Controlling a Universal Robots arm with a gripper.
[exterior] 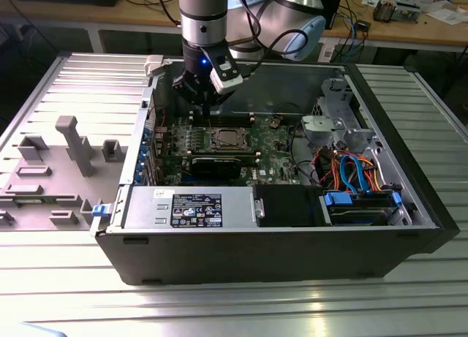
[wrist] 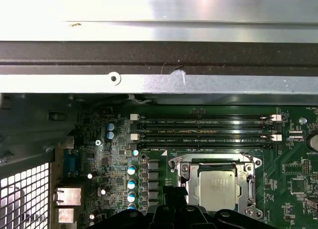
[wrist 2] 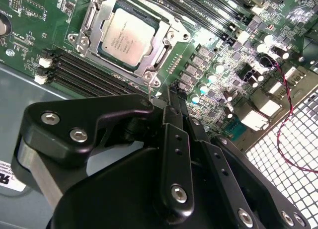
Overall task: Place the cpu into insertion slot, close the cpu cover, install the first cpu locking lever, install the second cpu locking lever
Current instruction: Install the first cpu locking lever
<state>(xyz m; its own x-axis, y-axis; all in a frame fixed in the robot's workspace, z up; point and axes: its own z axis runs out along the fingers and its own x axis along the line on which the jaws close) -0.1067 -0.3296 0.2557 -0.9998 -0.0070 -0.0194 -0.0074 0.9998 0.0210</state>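
Here, exterior view: end effector (exterior: 207, 103) hangs inside the open PC case (exterior: 256, 258) on the tabletop (exterior: 292, 308), just above the insertion slot (exterior: 223, 140) on the green board (exterior: 272, 153). Second wrist view: cpu (wrist 2: 130, 38) seated in slot, cpu cover (wrist 2: 166, 41) flat around it; end effector closed, jaws together, near the slot's corner. Long memory slots (wrist 2: 79, 70) run beside the cover.

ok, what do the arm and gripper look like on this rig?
The arm has silver-grey tubes, black joint bands, a blue light at the wrist, a white box and black cables. The gripper is matte black linkages with silver screw heads.
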